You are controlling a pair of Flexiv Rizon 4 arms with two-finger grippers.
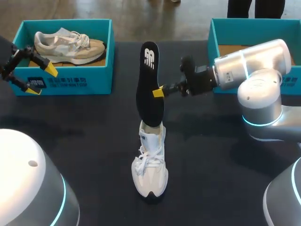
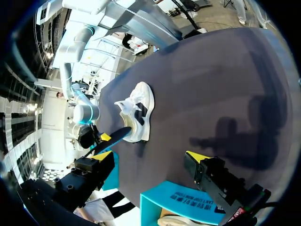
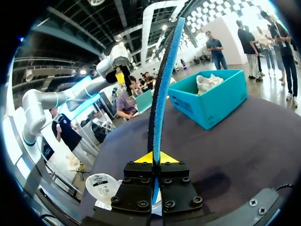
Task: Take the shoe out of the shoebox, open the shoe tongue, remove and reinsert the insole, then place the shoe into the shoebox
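**Insole pinched upright over the shoe, other arm parked wide**

The left gripper (image 1: 41,80) hung at the table's (image 1: 94,141) 9 o'clock edge with its fingers spread wide and nothing between them. It was probably parked there to leave the middle free.

Just beside it, at 10 o'clock from the table's middle, stood the left box (image 1: 66,84), which held a tan shoe (image 1: 70,44). The box's front wall carried a small dark label and dark print, not read off here.

The white shoe (image 1: 150,169) stood out of its box in the middle of the table, on its sole, with the toe toward 6 o'clock. The black insole (image 1: 149,84) rose from its opening toward 12 o'clock and bore a white logo near the top. Its lower end sat inside the shoe, so the step looked like the insole going out or back in, and I could not tell which.

The right gripper (image 1: 158,92) came in from 3 o'clock, clamped on the insole's edge about halfway up. That grip likely kept the insole stiff and in line with the opening.

The right box (image 1: 221,42) stood at 2 o'clock, partly hidden behind that arm.
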